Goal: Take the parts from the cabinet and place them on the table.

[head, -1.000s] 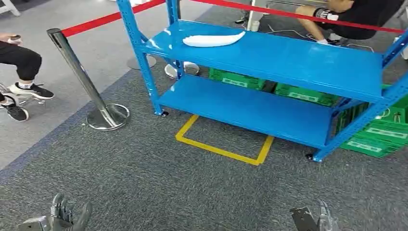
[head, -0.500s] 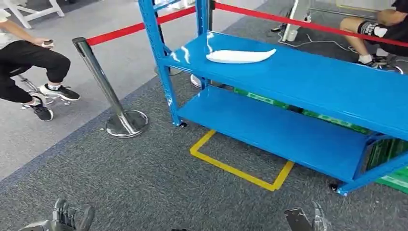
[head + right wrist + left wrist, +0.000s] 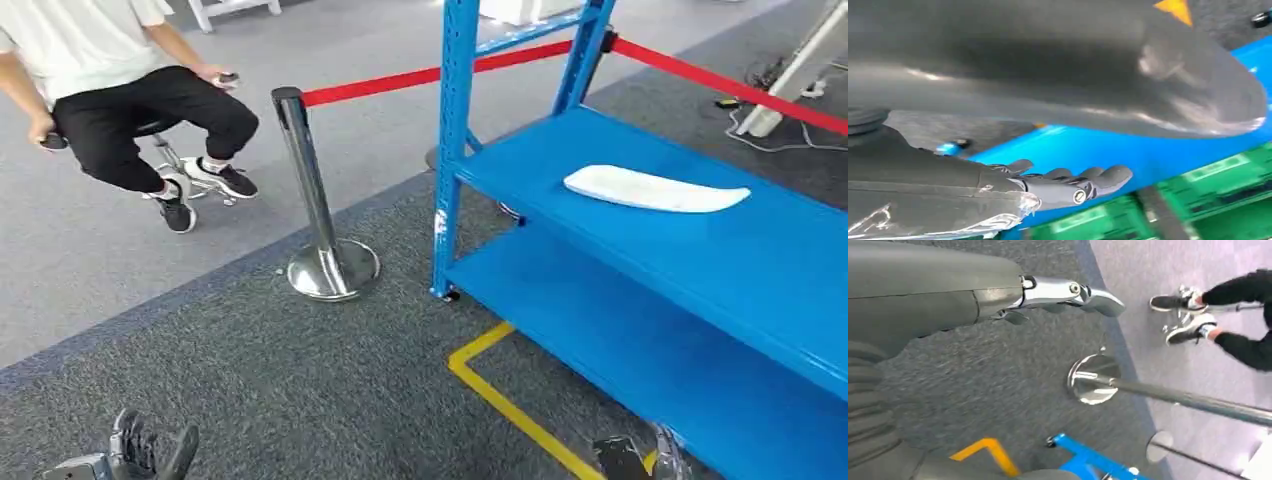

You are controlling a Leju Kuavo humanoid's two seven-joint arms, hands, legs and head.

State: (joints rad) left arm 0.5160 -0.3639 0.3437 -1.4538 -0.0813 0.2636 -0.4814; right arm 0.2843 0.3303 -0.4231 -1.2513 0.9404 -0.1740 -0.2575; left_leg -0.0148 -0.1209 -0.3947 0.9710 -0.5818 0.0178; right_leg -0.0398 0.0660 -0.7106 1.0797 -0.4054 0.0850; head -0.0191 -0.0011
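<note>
1. While both arms hang low at my sides, my left hand (image 3: 140, 455) has its fingers loosely apart and holds nothing; my right hand (image 3: 660, 458) also carries nothing, its fingers lying straight and near together in the right wrist view. I judge they hang so because the reach has not begun.
2. On the upper shelf of the blue cabinet (image 3: 700, 250) lies the white part (image 3: 655, 188), flat, well apart from both hands.
3. Green crates (image 3: 1218, 200) sit beyond the cabinet; I cannot tell their contents.
4. A chrome stanchion (image 3: 315, 200) carrying red tape stands beside the cabinet, and a person (image 3: 120, 90) sits beyond it.
</note>
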